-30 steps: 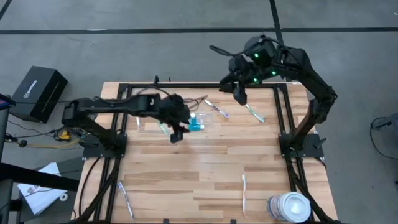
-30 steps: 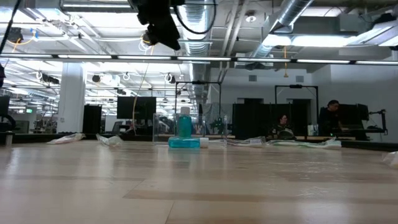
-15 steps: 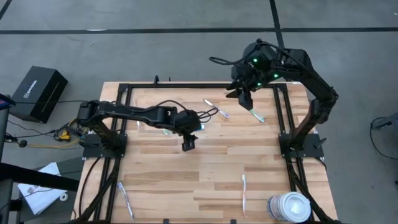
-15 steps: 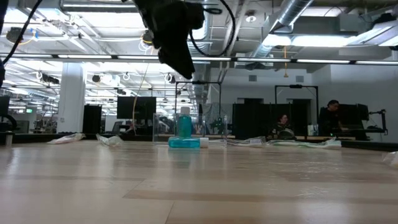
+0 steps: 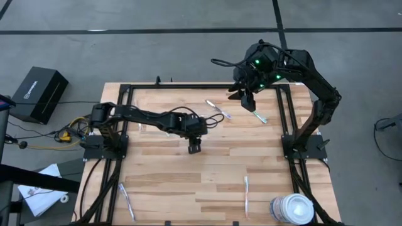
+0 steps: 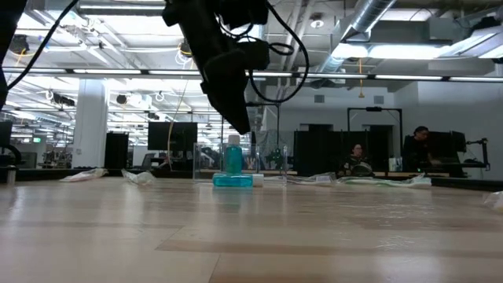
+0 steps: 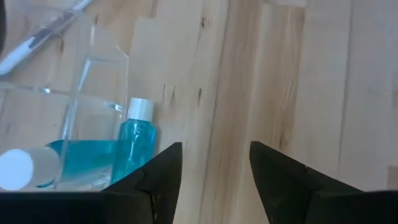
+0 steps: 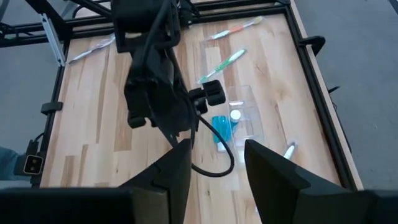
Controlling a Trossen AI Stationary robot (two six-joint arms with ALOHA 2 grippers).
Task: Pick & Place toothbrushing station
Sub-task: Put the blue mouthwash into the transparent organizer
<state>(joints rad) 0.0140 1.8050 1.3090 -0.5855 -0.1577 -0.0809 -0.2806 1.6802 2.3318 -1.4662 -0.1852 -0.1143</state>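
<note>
In the left wrist view a small clear container (image 7: 68,106) stands on the wooden table. At its side one teal mouthwash bottle (image 7: 133,149) stands upright, white cap up. A second bottle (image 7: 37,169) lies on its side. My left gripper (image 5: 195,148) hangs open above the table, just to the bottles' near right, fingers (image 7: 163,177) slanting down with nothing between them. In the low view it is above the bottles (image 6: 233,161). My right gripper (image 5: 247,97) waits open, high over the far right. Toothbrushes lie loose on the table (image 5: 218,110) (image 5: 257,115).
More toothbrushes lie near the front edge (image 5: 246,191) and at the front left (image 5: 125,199). A large white tub (image 5: 292,208) stands at the front right corner. A black frame (image 5: 201,86) borders the table. Bare wood spreads across the middle (image 5: 188,176).
My left gripper has come down and moved a little toward the table's right and near edge. Its fingers stay open. The bottles and container have not moved.
</note>
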